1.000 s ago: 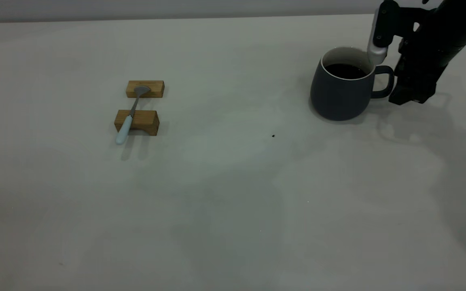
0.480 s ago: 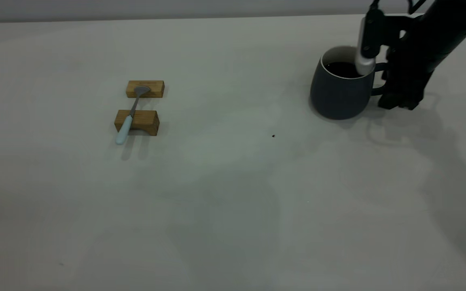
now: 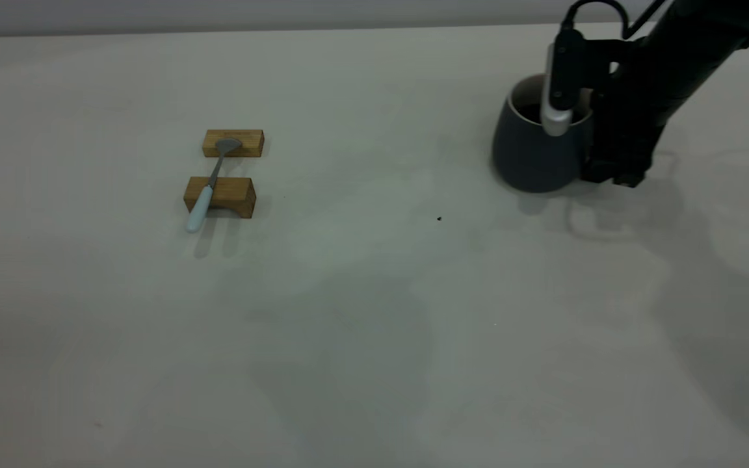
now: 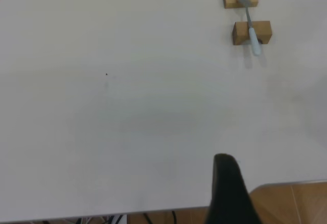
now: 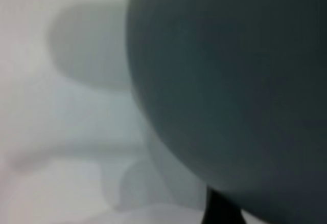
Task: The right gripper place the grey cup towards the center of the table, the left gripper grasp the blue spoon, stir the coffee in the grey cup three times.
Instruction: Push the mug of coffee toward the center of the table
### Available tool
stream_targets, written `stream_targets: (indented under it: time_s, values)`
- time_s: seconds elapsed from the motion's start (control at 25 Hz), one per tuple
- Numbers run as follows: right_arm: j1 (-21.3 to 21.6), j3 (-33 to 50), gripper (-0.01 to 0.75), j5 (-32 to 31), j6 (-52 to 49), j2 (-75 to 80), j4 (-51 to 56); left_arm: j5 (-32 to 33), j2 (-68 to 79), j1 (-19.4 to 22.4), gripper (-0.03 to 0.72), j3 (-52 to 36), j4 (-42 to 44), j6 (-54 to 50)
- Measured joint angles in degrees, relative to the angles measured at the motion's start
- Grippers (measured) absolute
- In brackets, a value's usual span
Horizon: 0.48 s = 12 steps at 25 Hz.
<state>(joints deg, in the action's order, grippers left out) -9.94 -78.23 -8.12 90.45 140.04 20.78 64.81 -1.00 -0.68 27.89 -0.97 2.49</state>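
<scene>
Spoon (image 3: 209,185) bridges two blocks (image 3: 220,196) left; cup (image 3: 530,156) apparently far right.

I see a plain off-white table (image 3: 361,312) with a matt, smooth top. Two tan blocks (image 3: 220,195), wood by the look, unvarnished. Small spoon (image 3: 209,187): pale blue handle looks like smooth plastic, neck and bowl dull grey metal. Rounded slate-grey mug (image 3: 527,153) reads matt, ceramic-like. The black right gripper (image 3: 615,177) looks like matt plastic, its side module silver-tipped with a slight sheen.
</scene>
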Motion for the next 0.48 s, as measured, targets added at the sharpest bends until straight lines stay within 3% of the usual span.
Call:
stream_targets:
  time_s: [0.48]
  values:
    - [-8.01,0.0,0.545,1.51,0.0,0.35,8.83,0.0,0.0,0.0,0.537,0.0,0.0,-0.05]
